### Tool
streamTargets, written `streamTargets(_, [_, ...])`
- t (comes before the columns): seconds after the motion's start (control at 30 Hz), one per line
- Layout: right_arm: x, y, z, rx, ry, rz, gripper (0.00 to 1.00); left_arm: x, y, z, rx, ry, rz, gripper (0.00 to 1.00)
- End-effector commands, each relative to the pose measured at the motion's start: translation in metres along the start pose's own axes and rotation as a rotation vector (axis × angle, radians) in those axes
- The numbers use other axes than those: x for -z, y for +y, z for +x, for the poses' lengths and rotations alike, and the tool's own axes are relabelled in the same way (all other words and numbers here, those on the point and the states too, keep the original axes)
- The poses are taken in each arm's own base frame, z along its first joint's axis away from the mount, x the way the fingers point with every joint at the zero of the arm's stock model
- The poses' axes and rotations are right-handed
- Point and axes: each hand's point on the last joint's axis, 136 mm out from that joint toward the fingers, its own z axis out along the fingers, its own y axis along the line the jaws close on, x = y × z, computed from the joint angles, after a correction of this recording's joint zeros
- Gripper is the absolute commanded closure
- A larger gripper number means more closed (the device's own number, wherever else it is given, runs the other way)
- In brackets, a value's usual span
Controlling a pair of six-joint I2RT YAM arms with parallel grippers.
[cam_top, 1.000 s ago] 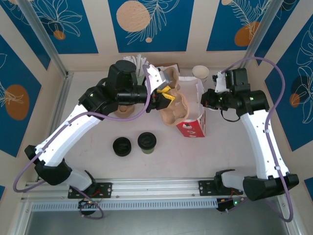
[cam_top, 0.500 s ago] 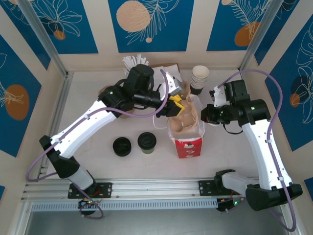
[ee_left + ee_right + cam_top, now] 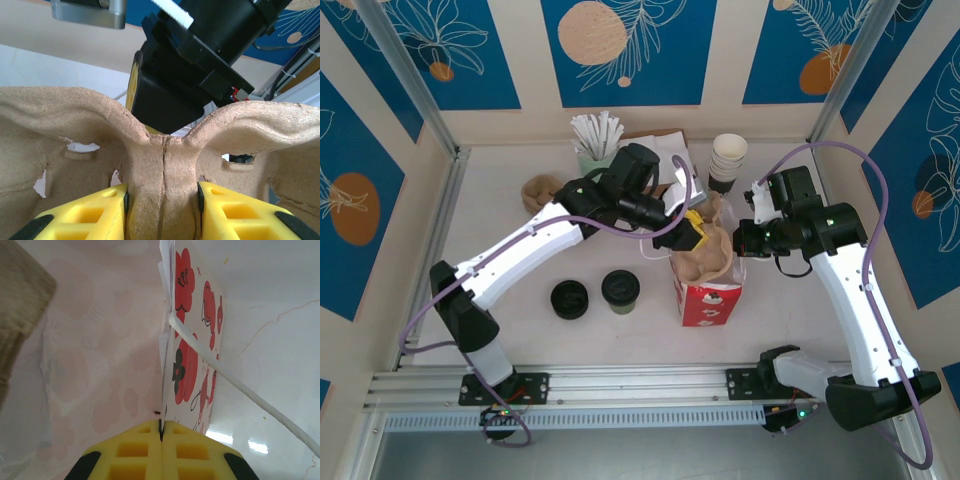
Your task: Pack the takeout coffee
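The left pincer (image 3: 693, 233) is closed on a brown pulp cup carrier (image 3: 708, 258), which is held in the open mouth of the red bag (image 3: 712, 300). How deep the carrier sits in the bag cannot be told. In the left wrist view the yellow fingers (image 3: 85, 215) are pressed against either side of the carrier's (image 3: 162, 165) raised central ridge, with the left pincer (image 3: 162, 200) clamped around it. A black housing (image 3: 185, 85) is seen close behind the ridge.

The right pincer (image 3: 738, 241) is closed on the bag's far right rim. In the right wrist view its yellow fingers (image 3: 135, 440) are brought fully together at the right pincer (image 3: 161, 432), with the thin edge of the bag (image 3: 192, 340) pinched between them. The red flower print is shown on the outer face, and a white cord handle (image 3: 225, 375) is slung across it. The bag is stood upright on the surface (image 3: 520, 270), roughly midway between the two arms.

The takeout coffee (image 3: 620, 290) is stood upright on the surface, well to the left of the bag and touched by neither pincer. Its black lid is on. A low black round piece (image 3: 569, 298) is set just beside it on the left.

Along the far edge, a stack of white paper cups (image 3: 728, 155) is placed behind the bag. A holder of white sticks (image 3: 595, 135) is stood further left, and a brown crumpled item (image 3: 535, 190) lies near the left arm.
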Motion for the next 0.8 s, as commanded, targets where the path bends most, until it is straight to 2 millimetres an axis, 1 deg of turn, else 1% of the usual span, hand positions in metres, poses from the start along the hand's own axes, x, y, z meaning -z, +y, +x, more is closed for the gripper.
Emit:
streamTargets(0.0, [0.009,0.001,-0.003,0.02,-0.024,0.014,1.0,-0.004,-0.016,0.003,-0.012,0.026,0.083,0.64])
streamTargets(0.23, [0.012,0.007,-0.006,0.041,-0.05,-0.004,1.0,-0.013,-0.011,0.015,0.017,0.092,0.103,0.65])
streamTargets(0.5, [0.013,0.016,-0.002,0.059,-0.054,-0.037,1.0,-0.018,0.004,0.019,0.052,0.136,0.08,0.65])
streamTargets(0.57, [0.014,0.017,-0.001,0.057,-0.058,-0.04,1.0,-0.017,0.004,0.017,0.058,0.141,0.083,0.65])
streamTargets(0.77, [0.014,0.019,0.0,0.049,-0.061,-0.056,1.0,-0.013,-0.008,0.0,0.056,0.091,0.137,0.65])
